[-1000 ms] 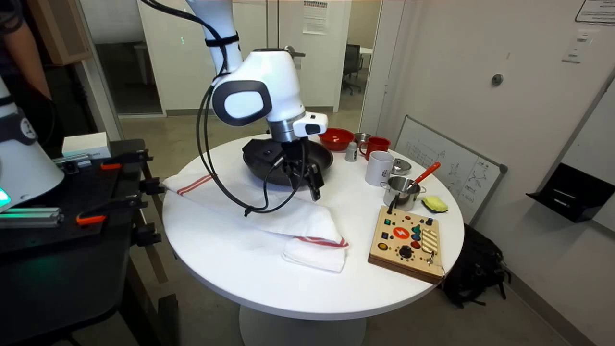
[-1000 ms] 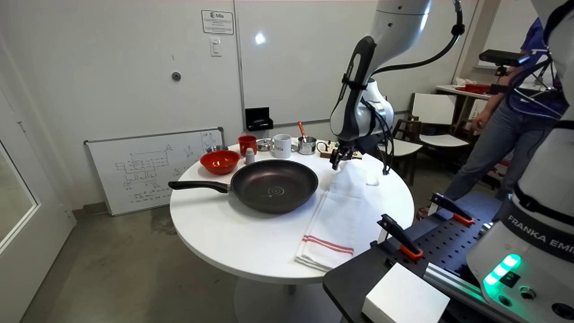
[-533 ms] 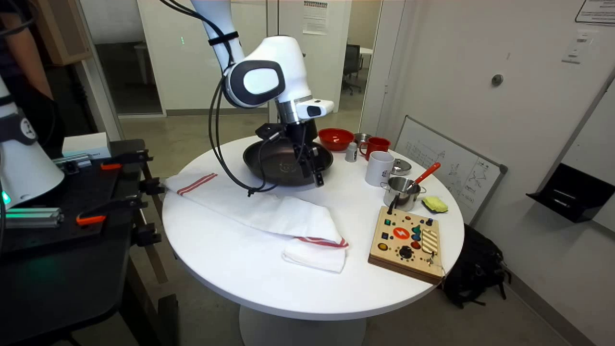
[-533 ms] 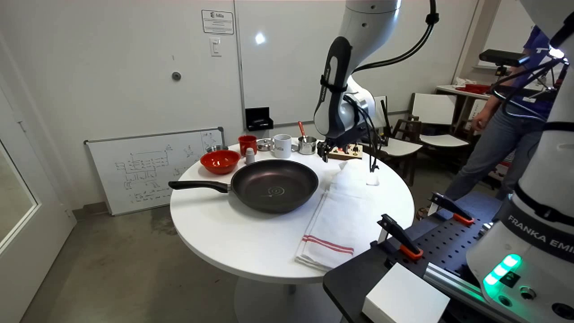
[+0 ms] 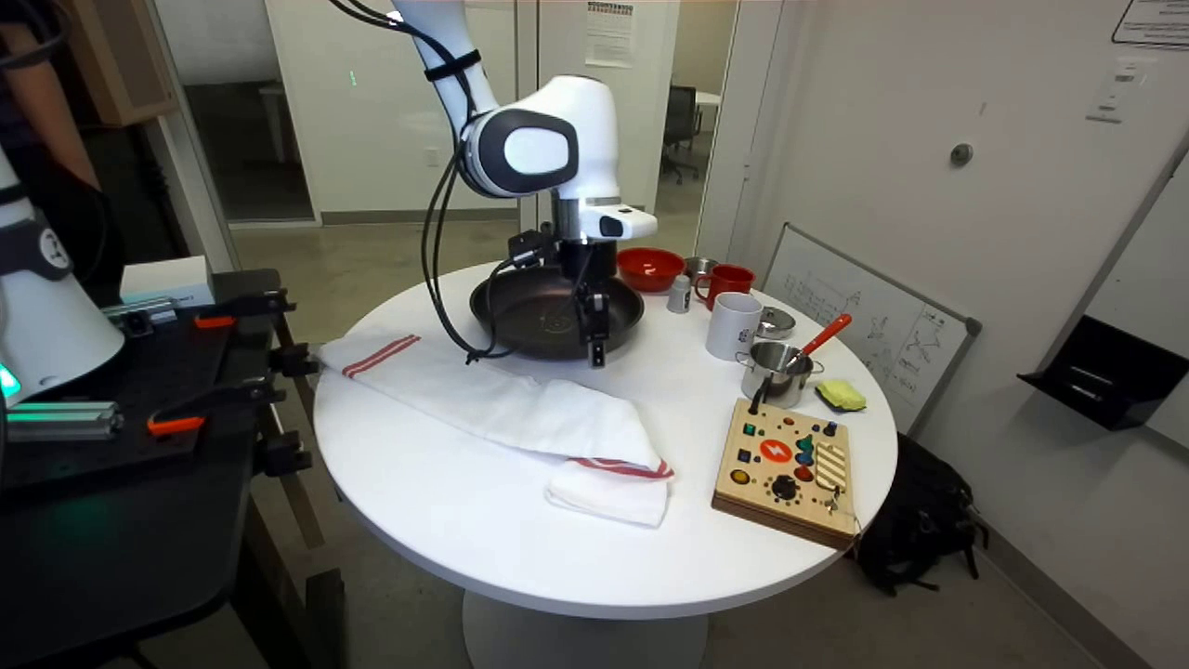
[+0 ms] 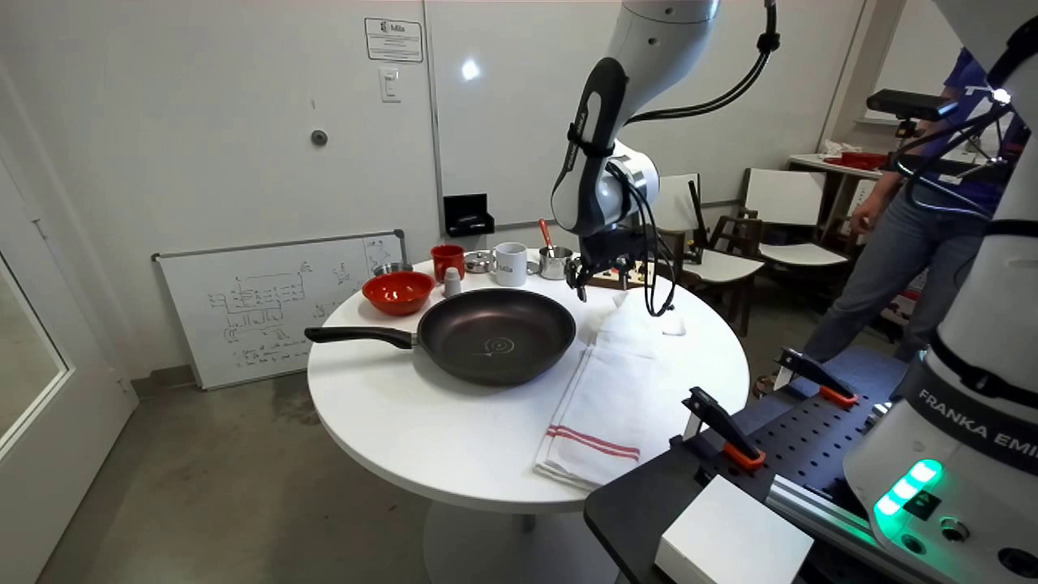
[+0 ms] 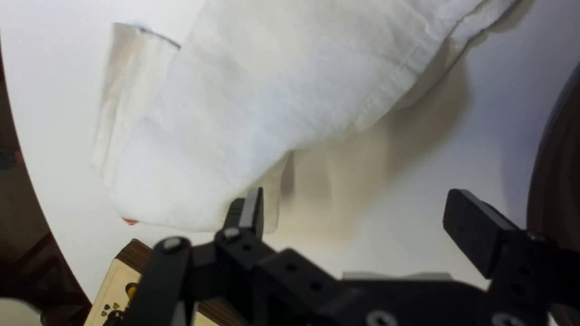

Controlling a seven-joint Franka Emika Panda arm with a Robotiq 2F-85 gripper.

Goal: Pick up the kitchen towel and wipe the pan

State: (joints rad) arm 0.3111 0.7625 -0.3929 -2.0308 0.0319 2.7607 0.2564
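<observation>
The kitchen towel (image 5: 557, 413), white with red stripes, lies folded and slightly rumpled on the round table. Beside it rests the black pan (image 6: 499, 341), its handle pointing away from the towel. My gripper (image 7: 355, 199) stands open, pointing down above the table, with only bare tabletop and shadow showing between its fingers. In the wrist view the towel (image 7: 272, 90) spreads ahead of the jaws, and its edge passes behind the left finger (image 7: 251, 213). The pan's rim (image 7: 557, 181) shows at the right border. In an exterior view the gripper (image 5: 596, 353) covers part of the pan.
A wooden board with colourful pieces (image 5: 785, 469) sits near the table edge. Along the far side stand a red bowl (image 6: 397, 292), a red mug (image 6: 448, 261), a white mug (image 5: 734, 325), a steel pot (image 5: 778, 372) with a red-handled utensil, and a yellow sponge (image 5: 841, 395).
The arm has shifted only a little, staying near the towel, and the gripper has swung to a more upright stance. Towel and pan have stayed put.
</observation>
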